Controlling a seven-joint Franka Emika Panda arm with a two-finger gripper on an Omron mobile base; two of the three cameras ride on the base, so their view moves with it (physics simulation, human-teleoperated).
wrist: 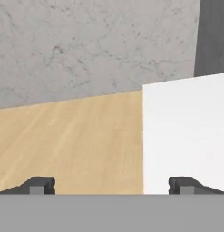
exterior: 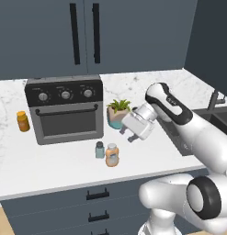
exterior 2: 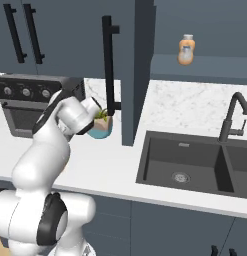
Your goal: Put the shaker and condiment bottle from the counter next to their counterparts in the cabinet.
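Note:
The small pale blue-grey shaker [exterior: 100, 149] with a dark cap stands near the front of the white marble counter [exterior: 50, 170]. Touching or nearly touching its right side is the orange condiment bottle [exterior: 112, 155] with a pale cap. My gripper [exterior: 127, 134] hangs open just above and to the right of the pair, holding nothing. In the hand view its fingertips [wrist: 38, 185] stand wide apart with nothing between them. The dark slate-blue cabinet [exterior 2: 126, 60] has its door swung open. A counterpart orange bottle [exterior 2: 186, 50] stands on its shelf.
A dark toaster oven [exterior: 65, 110] sits at the back left, with a small all-orange jar [exterior: 22, 121] to its left. A potted plant [exterior: 118, 111] stands right behind my hand. A black sink [exterior 2: 187, 162] and faucet [exterior 2: 232, 117] lie to the right.

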